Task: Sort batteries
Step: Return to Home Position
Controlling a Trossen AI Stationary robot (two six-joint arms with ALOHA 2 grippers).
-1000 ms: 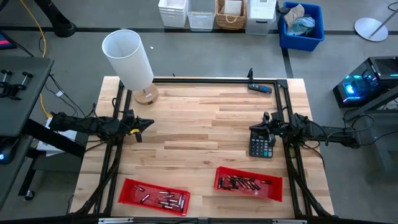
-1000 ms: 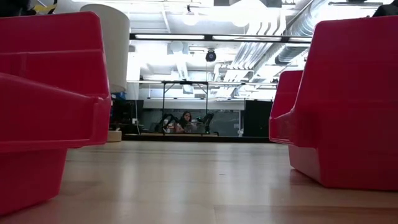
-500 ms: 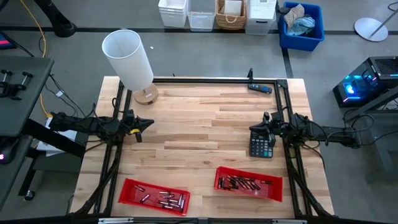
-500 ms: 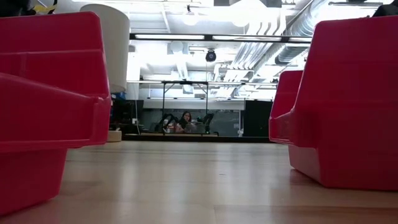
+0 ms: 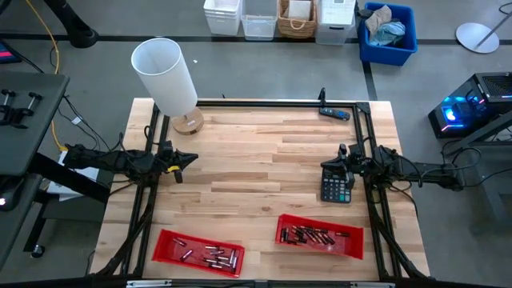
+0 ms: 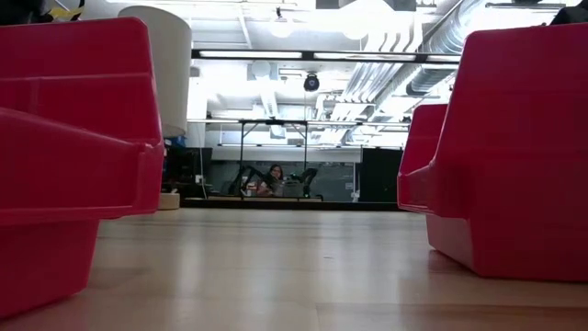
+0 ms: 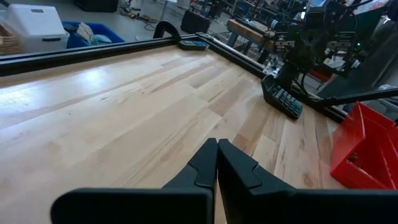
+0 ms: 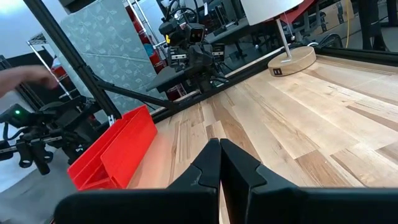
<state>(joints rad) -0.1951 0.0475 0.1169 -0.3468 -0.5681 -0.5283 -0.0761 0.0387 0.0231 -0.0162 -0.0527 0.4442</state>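
**Batteries in the bins, arms out at the sides**

The silver batteries [image 5: 210, 256] sit in the left red bin [image 5: 170, 240] at 7 o'clock on the bench [image 5: 264, 152]. The dark batteries [image 5: 308, 235] are in the right red bin [image 5: 352, 244] at 5. The left pincer [image 5: 192, 158] is pinched closed at 9 o'clock. The right pincer [image 5: 334, 163] is closed too at 3, right by the calculator [image 5: 337, 188].

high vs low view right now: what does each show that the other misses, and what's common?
High only: batteries inside the left red bin and right red bin, and the calculator. Low only: a person in the room behind. Both: the two bins, the lamp shade, the tabletop, parts of both arms.
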